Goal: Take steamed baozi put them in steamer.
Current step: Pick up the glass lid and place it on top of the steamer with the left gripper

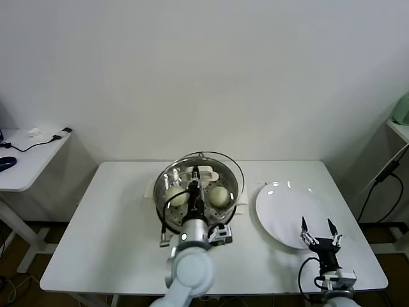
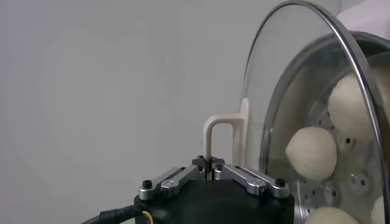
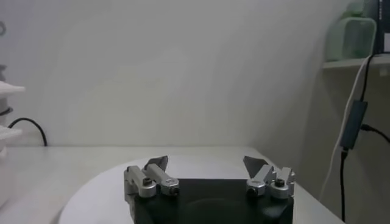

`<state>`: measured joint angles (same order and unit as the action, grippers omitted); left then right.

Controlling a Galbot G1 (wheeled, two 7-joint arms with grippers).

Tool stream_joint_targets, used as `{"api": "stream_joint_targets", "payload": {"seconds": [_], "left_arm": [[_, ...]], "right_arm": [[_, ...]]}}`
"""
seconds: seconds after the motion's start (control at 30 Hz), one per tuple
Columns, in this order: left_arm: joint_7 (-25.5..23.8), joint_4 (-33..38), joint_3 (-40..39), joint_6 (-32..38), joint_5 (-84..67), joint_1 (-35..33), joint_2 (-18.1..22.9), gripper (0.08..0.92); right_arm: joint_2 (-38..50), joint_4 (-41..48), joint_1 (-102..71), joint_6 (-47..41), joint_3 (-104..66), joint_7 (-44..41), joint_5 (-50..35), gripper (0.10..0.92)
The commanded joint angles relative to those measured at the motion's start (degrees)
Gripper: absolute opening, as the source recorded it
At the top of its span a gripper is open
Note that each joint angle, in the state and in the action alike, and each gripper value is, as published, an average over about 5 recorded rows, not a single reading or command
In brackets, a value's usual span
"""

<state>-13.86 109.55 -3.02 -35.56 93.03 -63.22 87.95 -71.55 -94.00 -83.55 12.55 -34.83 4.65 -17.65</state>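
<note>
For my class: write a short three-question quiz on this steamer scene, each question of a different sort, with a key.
1. True or false: the white plate holds a baozi.
2. What is the left gripper shut on? A) a bun B) the glass lid by its white handle C) nothing
3. Fill in: the right gripper hovers with fingers ____ at the plate's near edge.

Key: 1 false, the plate is bare and the buns lie in the steamer. 2 B. 3 open.

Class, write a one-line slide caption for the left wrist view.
Left gripper shut on the glass lid's white handle, lid tilted over the steamer holding buns.
</note>
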Motion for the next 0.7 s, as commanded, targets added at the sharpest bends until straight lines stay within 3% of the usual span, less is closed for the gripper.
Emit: {"api": "stream_joint_targets", "payload": {"seconds": [0.03, 0.3, 0.7], "left_arm": [[2.08, -5.38, -1.62, -0.78, 2.67, 1.31, 2.96, 0.128], [5.35, -5.95, 1.52, 0.41, 1.58, 0.30, 0.71, 0.128], [5.54, -5.84, 2.07, 1.16, -0.02, -0.74, -0.62, 0.128]], "right_arm": [[-0.95, 0.12, 0.69, 0.29, -0.45, 0.32, 0.67, 0.823], [-1.47, 0.16, 1.34, 0.05, -0.36, 0.71, 1.86, 0.823], [-2.05, -0.09, 1.80, -0.14, -0.07, 1.06, 3.31, 0.823]]}}
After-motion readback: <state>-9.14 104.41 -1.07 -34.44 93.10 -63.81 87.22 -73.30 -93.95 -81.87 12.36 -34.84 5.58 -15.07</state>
